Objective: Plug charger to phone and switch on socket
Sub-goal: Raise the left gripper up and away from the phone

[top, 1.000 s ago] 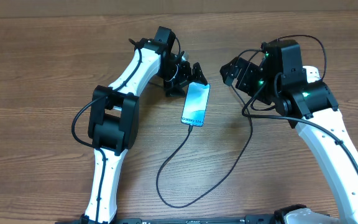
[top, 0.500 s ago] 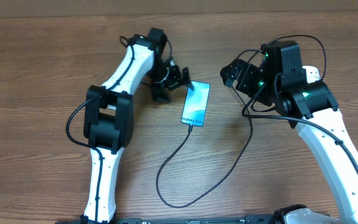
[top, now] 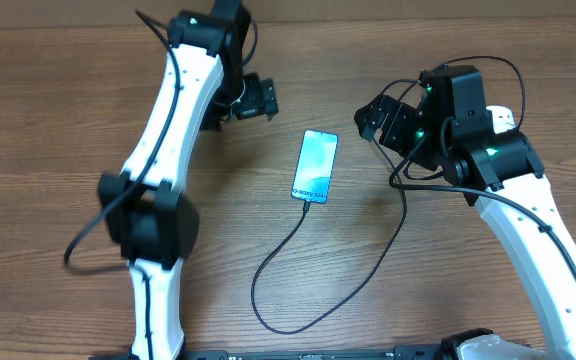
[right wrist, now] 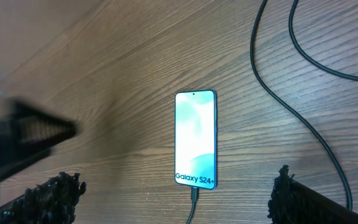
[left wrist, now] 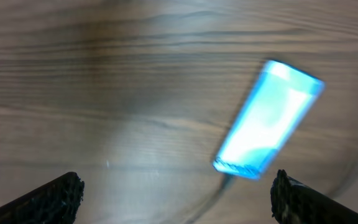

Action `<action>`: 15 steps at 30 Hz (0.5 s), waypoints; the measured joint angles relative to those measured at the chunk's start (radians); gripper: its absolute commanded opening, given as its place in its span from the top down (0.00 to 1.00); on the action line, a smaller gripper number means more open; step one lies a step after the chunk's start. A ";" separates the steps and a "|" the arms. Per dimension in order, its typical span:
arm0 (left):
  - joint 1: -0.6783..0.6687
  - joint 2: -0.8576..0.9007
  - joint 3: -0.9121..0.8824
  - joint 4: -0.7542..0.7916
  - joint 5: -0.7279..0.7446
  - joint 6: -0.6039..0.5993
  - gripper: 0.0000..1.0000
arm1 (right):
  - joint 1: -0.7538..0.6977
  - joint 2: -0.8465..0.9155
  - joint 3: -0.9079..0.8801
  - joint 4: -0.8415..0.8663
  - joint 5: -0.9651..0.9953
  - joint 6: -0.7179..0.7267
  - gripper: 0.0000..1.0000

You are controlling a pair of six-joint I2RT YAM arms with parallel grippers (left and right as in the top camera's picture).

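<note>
**Phone plugged in, both grippers wide**

The black charger cable loops over the wooden counter and meets the bottom edge of the lit, face-up Galaxy S24+ phone. Beyond it, the left gripper and right gripper hover wide and empty.

This looks like a robotics lab bench — at a wood-grain table stand two white-and-black arms, the left arm and the right arm, each with black cables looped off its joints; small green lights glow on the right one's dark housing.
</note>
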 measured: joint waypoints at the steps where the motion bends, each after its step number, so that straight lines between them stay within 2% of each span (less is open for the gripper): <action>1: -0.016 -0.042 0.006 -0.014 -0.006 0.000 0.00 | 0.000 0.001 0.000 -0.002 0.000 -0.001 0.00; 7: -0.090 -0.200 0.024 -0.073 -0.019 0.000 0.00 | 0.000 0.002 0.000 -0.018 0.000 -0.001 0.00; 15: -0.093 -0.208 0.024 -0.076 -0.029 0.000 0.00 | 0.000 0.002 0.000 -0.021 0.000 -0.002 0.00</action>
